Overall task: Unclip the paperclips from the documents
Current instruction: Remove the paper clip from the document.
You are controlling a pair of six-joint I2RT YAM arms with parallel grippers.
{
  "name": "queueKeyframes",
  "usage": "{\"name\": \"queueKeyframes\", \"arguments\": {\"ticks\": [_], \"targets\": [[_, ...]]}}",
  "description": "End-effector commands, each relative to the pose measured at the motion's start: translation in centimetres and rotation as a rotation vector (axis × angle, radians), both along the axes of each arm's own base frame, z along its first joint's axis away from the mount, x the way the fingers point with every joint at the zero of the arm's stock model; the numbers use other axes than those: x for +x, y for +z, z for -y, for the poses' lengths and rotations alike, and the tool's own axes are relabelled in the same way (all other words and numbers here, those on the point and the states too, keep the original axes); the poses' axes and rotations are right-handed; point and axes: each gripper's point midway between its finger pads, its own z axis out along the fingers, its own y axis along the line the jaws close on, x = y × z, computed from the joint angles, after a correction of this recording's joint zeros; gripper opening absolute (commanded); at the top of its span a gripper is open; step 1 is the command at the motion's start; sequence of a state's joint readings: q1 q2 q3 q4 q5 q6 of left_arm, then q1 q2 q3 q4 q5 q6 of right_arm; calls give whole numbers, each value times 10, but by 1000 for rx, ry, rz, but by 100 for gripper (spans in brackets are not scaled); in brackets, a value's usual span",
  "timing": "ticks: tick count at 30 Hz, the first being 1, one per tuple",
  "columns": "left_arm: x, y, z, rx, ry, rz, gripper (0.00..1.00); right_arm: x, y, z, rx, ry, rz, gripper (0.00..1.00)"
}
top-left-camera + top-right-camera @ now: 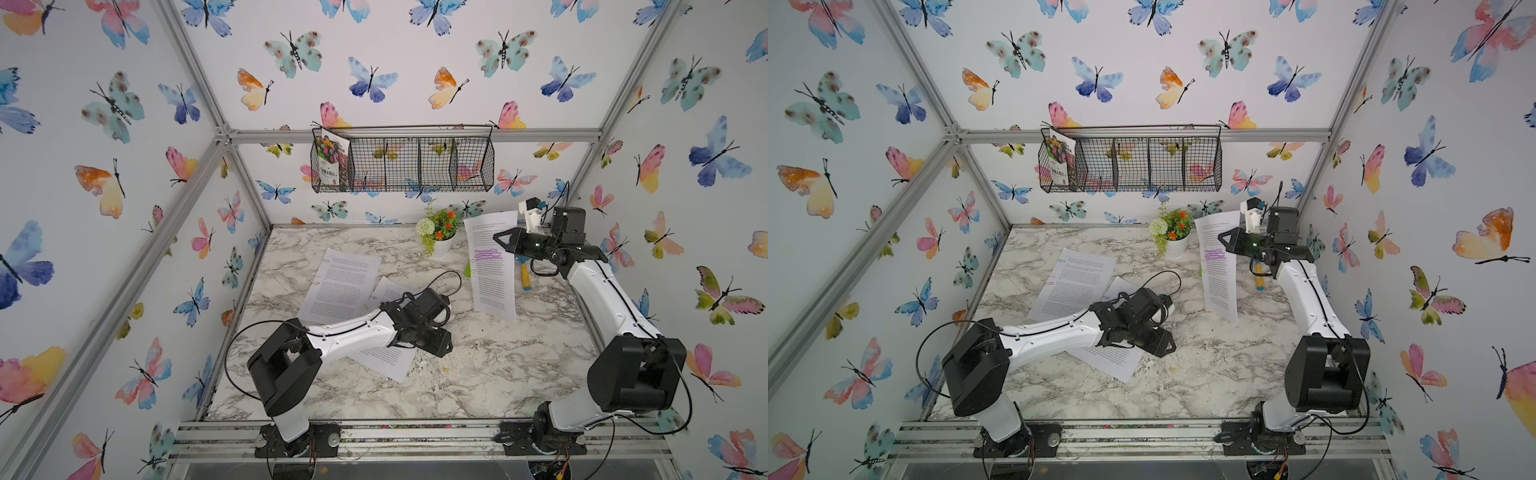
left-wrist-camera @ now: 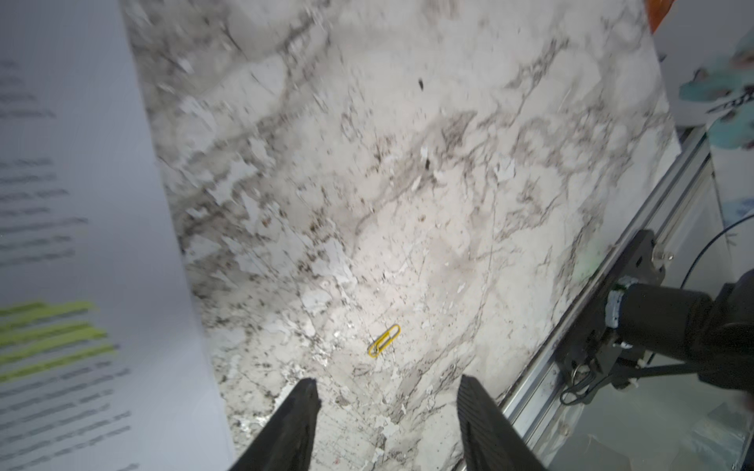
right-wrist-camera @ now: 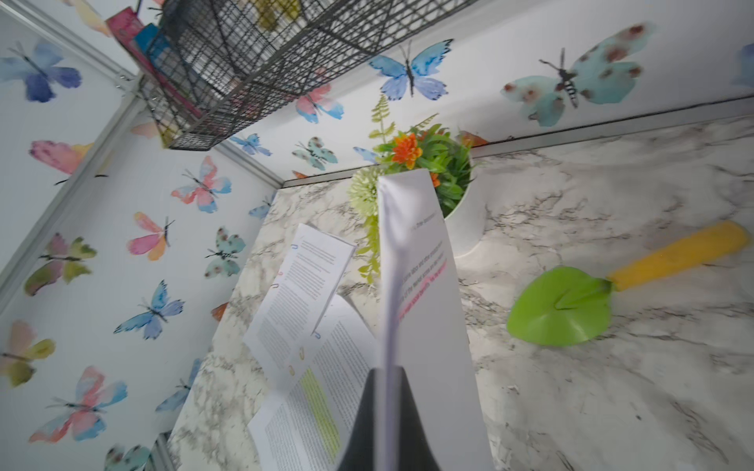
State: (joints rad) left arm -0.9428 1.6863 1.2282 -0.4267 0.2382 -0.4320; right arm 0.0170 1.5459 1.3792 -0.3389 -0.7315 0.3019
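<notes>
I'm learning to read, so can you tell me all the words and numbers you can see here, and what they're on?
Nothing here is clear enough to quote.
On the seed packet in the wire basket: label too small to read.
On the purple-highlighted document: print too small to read.
On the yellow-highlighted document: print too blurred to read.
On the plain document: print too small to read.

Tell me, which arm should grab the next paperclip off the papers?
Left, probably. The left hand is open and empty beside the yellow-highlighted paper; the right hand is shut, holding the purple-highlighted paper up.
</notes>
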Motion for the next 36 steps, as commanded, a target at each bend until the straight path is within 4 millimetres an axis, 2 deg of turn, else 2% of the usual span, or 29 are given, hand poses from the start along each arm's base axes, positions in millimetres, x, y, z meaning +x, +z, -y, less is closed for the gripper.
{"name": "queueKeyframes", "arguments": {"ticks": [1,3,6,9,13,16,20,24,27,29,36], "targets": [[32,61,-29,-54,72,75,56,-28,41,-36,84,202,102,1],[52,91,-45,-83,137,154,57,-40,56,-53,93,277,150,1],[84,131,-82,-85,256,271,58,-53,75,-73,101,330,212,1],[106,157,-117,-136,346,296,57,-59,92,-82,159,355,234,1],[122,176,-146,-244,409,280,57,-72,113,-108,196,439,284,1],[128,171,-163,-249,456,249,58,-82,124,-128,212,500,305,1],[130,174,-162,-310,427,236,58,-96,133,-150,256,596,301,1],[119,206,-141,-466,313,258,60,-111,136,-170,296,689,278,1],[112,224,-137,-539,278,288,64,-115,138,-174,316,709,267,1],[111,229,-139,-545,288,300,65,-116,139,-174,322,720,268,1],[110,231,-136,-535,276,271,64,-122,148,-178,353,760,270,1]]}}
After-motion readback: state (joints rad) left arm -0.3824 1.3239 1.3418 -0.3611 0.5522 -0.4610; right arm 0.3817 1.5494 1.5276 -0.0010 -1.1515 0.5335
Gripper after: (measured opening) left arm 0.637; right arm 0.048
